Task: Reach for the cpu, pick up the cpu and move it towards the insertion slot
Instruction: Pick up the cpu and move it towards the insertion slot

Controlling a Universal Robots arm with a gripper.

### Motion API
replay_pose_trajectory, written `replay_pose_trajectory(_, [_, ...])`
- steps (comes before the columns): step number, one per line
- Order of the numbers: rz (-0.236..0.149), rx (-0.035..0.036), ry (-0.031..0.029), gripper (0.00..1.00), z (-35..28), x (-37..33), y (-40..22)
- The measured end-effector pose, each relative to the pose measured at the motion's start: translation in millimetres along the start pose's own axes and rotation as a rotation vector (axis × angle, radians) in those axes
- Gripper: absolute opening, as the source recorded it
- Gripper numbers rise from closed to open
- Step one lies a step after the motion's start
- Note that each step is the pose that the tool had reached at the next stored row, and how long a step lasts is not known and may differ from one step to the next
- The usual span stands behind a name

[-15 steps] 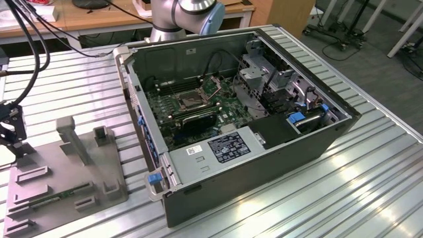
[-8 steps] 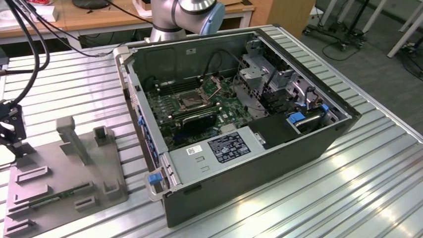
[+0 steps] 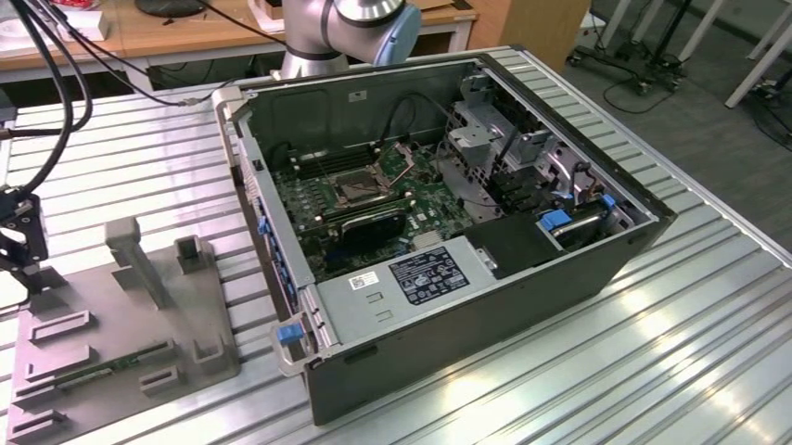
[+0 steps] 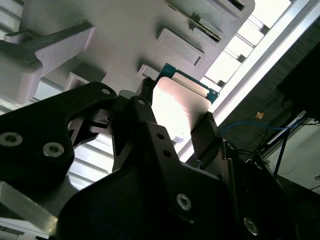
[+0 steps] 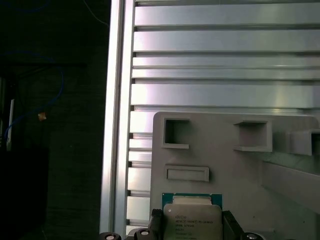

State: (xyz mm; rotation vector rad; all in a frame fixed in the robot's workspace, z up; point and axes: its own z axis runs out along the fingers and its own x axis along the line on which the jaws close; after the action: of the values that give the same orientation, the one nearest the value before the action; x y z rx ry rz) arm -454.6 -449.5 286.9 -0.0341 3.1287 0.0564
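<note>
**While pinched, keep it level**

Where the small, flat, square cpu (image 5: pixel 192 220), silvery-faced on a green-edged board, lies at the matte grey plastic holder (image 5: pixel 240 170), the gripper (image 4: pixel 176 119) has its 2 black fingers (image 5: pixel 231 226) seemingly closed against opposite edges. An even, level hold looks wise; the shiny-framed insertion slot (image 3: pixel 359 190) sits well apart.

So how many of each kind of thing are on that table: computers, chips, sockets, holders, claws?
Open computer case: 1
Insertion slot: 1
Grey holder: 1
Cpu: 1
Claw: 1
Total: 5
</note>
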Motion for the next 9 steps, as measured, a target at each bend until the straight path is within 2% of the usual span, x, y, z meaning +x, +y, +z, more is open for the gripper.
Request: replay_pose_trajectory(9, [0.000, 0.0001, 0.0002, 0.55, -6.7, -0.1, 0.2])
